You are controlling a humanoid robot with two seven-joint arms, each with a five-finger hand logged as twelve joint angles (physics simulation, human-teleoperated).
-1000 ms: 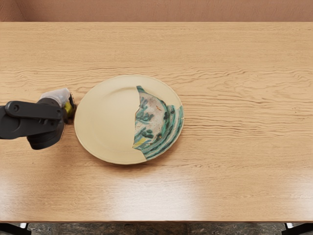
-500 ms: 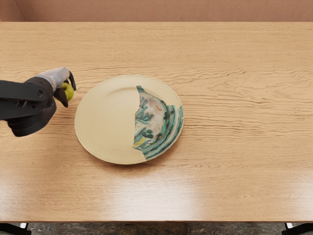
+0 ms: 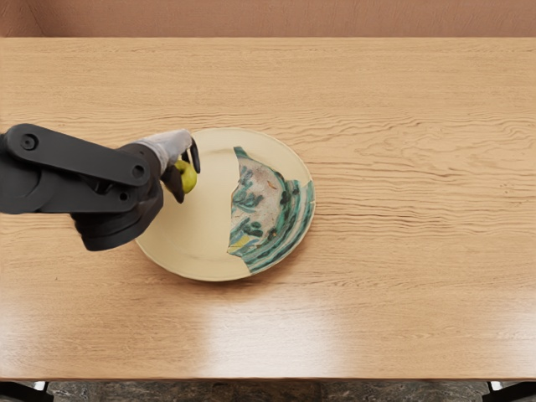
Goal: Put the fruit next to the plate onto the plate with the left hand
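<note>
The head view (the only one) looks down at a slant from above the tabletop's point(image 3: 402, 318) near edge toward its far edge, high enough to show both, with the plate point(image 3: 193, 226) near mid-frame.

Cream plate point(image 3: 197, 239) with a painted segment of green, teal and yellow stripes and leaf shapes on its right; yellow-green fruit point(image 3: 188, 176); pale grey left hand point(image 3: 170, 151), black arm point(image 3: 75, 172); light wood-grain bench point(image 3: 402, 276).
</note>
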